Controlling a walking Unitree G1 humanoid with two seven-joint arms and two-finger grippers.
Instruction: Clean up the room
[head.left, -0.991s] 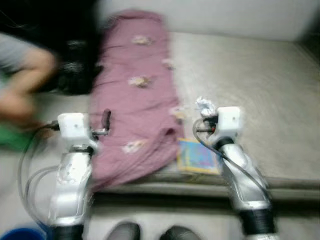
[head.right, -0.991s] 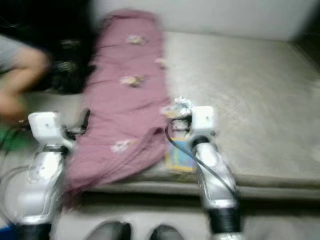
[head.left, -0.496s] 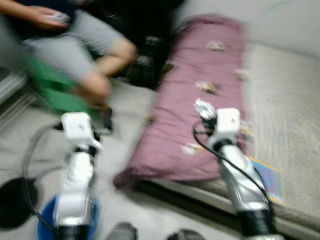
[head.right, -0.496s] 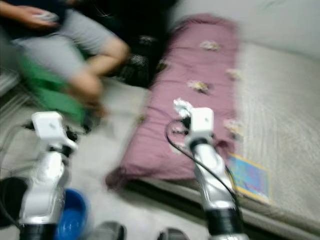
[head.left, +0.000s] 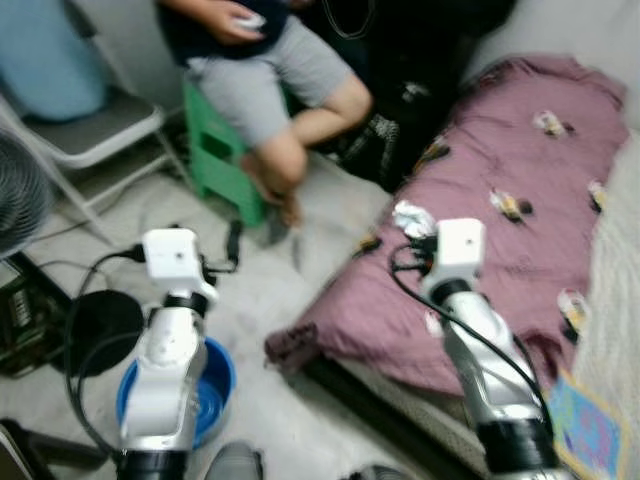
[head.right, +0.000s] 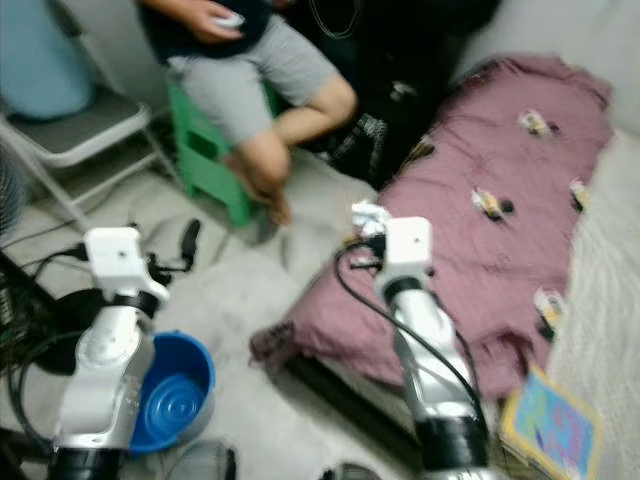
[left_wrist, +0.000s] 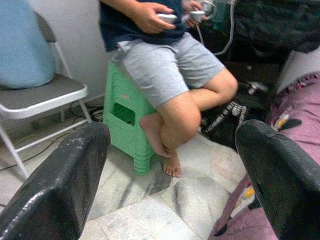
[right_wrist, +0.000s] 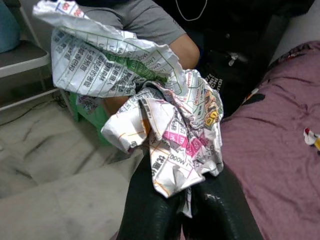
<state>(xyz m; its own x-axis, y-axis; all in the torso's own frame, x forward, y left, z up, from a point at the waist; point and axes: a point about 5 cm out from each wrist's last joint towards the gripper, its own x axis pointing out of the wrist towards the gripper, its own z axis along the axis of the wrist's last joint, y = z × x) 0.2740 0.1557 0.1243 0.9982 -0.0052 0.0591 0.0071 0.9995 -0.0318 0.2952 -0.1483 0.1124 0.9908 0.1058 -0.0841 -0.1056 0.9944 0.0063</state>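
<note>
Head cam was blurry. My right gripper (head.left: 413, 228) was up over the edge of the purple blanket (head.left: 510, 250), pinched on a crumpled paper (head.left: 410, 216). The left gripper (head.left: 234, 243) hung over the marble floor (head.left: 300, 280), fingers apart with nothing in them. A blue bucket (head.left: 213, 385) sat on the floor at about 7 o'clock, right by my left arm. A person (head.left: 275, 70) sat on a green stool (head.left: 215, 160) at 11 o'clock, a folding chair (head.left: 95, 125) beyond that at 10, and a colourful book (head.right: 550, 425) lay at 5 o'clock.

Left wrist: two black fingers (left_wrist: 55, 185) wide apart, the person's bare foot (left_wrist: 172, 167) and the stool (left_wrist: 127, 117) on the floor between them.

Right wrist: fingers (right_wrist: 150, 210) closed tight on the paper (right_wrist: 165, 135), printed wrapper-looking stuff, with the blanket (right_wrist: 275, 150) beside it.
</note>
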